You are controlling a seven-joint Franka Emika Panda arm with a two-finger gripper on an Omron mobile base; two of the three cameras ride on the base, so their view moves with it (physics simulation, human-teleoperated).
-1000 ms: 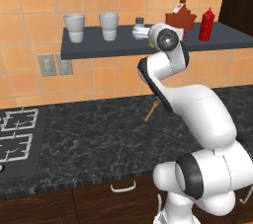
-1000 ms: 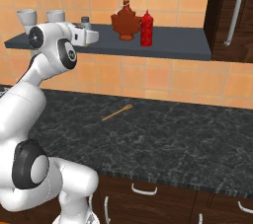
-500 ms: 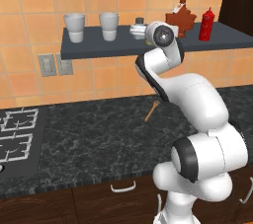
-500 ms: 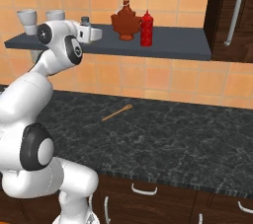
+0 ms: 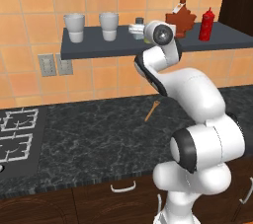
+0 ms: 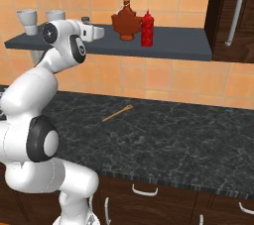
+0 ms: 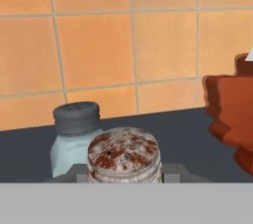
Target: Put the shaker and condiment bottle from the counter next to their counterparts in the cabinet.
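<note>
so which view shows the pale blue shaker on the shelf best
The hand view: the pale blue shaker stands close up, its dark cap clear, partly behind the held shaker's cap. The left base view shows it small; the right base view shows just its cap.

Slate shelf: two white cups, blue-grey shaker, maple bottle, red bottle.

Rust-speckled shaker cap; pale-blue counterpart.
</note>
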